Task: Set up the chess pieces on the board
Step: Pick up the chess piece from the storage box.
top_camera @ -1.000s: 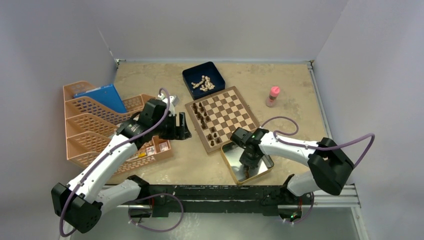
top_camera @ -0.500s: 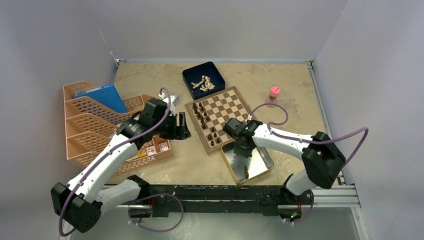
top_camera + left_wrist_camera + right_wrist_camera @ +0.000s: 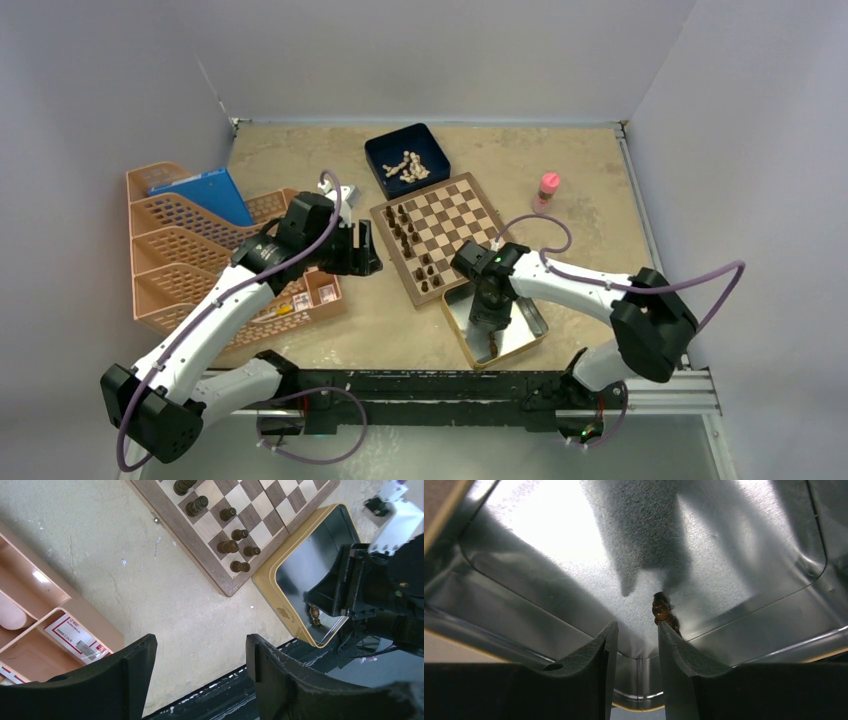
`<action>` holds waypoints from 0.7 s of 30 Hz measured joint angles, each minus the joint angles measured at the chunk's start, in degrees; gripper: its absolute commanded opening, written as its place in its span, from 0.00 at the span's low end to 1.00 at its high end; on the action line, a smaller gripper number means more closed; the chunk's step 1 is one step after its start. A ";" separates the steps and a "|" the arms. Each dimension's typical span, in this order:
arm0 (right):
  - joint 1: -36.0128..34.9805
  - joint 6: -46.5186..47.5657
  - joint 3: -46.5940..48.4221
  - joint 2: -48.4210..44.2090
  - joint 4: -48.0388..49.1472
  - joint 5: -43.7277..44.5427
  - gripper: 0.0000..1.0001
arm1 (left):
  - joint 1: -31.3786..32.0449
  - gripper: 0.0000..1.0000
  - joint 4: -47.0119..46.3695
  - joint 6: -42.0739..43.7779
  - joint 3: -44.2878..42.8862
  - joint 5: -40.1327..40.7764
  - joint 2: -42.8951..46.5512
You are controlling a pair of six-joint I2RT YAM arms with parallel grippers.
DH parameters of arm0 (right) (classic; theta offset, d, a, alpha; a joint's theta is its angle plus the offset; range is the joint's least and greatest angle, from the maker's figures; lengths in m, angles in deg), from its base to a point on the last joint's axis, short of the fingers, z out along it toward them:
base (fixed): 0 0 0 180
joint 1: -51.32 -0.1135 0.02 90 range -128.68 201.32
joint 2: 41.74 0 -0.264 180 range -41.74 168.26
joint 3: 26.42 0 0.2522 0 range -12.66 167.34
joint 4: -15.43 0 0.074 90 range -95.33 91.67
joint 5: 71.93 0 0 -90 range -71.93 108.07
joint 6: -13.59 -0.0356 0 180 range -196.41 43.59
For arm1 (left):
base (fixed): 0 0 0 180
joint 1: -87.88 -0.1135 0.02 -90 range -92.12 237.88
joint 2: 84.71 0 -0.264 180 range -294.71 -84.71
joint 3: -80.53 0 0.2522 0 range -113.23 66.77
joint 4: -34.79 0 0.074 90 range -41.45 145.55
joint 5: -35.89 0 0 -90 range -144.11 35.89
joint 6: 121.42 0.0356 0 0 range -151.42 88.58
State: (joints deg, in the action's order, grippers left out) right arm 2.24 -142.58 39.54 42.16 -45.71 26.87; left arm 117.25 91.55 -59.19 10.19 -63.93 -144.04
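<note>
Dark brown chess pieces stand in two rows along the 9 o'clock side of the board, which lies skewed at the middle of the tabletop. We see one more dark piece in the silver tin, just beside the board at its 5 o'clock. The right fingers hang low inside that tin, a little apart with nothing between them, and the lone piece sits just past one fingertip. The left fingers are spread wide and empty over bare tabletop at the board's 9 o'clock, near the orange baskets. At 11 o'clock a blue box holds cream pieces, and at 2 o'clock stands a pink-capped bottle.
</note>
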 measured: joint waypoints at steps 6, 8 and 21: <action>0.02 1.68 -0.04 4.33 -0.37 -0.90 0.38 | 0.02 0.65 -0.02 0.52 -0.33 -0.02 0.00; 0.02 1.84 -0.04 5.11 -0.55 -0.83 0.38 | 0.02 0.65 0.00 0.66 -0.33 -0.02 0.00; 0.79 3.89 0.92 6.54 -1.66 0.66 0.33 | 0.94 0.65 0.98 1.97 -1.27 1.18 0.11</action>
State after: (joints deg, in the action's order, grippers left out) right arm 3.03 -138.69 40.46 48.70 -47.37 27.53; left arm 118.19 92.53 -57.22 8.92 -62.75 -143.93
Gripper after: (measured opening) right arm 0.338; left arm 0.651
